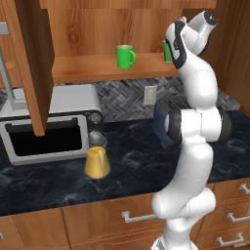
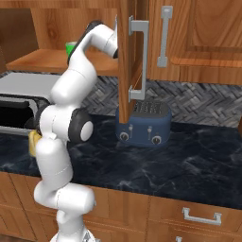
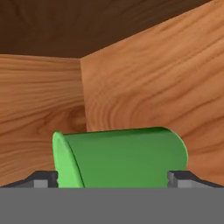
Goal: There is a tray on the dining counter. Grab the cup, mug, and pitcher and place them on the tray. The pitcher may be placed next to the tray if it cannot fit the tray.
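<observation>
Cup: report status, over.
Gripper open, fingers either side of cup in the cabinet. Cup not gripped yet. Mug on the shelf, pitcher on the counter. Nothing in the way.

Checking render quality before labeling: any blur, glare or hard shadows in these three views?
Left base view: soft overall, flat light, faint shadow under the pitcher. Right base view: no glare on the toaster. Hand view: the cup is sharp-edged and evenly lit.
</observation>
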Robot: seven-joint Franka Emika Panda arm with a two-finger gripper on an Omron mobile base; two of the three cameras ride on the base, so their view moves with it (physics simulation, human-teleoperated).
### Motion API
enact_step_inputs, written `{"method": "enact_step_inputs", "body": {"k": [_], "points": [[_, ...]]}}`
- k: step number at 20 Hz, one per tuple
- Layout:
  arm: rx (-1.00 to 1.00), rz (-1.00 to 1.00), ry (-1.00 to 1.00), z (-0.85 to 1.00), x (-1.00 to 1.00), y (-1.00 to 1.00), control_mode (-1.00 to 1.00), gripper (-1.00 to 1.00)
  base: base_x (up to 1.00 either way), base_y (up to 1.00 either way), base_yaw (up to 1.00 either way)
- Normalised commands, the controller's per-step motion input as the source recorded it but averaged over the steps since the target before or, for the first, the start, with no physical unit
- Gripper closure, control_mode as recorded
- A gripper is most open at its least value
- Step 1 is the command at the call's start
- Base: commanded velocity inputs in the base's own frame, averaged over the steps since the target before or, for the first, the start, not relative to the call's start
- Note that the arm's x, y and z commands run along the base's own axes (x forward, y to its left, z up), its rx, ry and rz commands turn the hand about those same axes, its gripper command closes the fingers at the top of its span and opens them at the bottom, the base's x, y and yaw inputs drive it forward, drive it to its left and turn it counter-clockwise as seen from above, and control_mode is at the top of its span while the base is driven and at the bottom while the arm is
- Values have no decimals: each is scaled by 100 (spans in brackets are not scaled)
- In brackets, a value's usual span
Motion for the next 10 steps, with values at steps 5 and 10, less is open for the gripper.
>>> {"method": "enact_step_inputs", "body": {"k": [5, 10], "points": [[0, 3, 9, -11, 0, 0, -100, -100, 0, 0, 0], [0, 1, 2, -4, 0, 0, -100, 100, 0, 0, 0]]}}
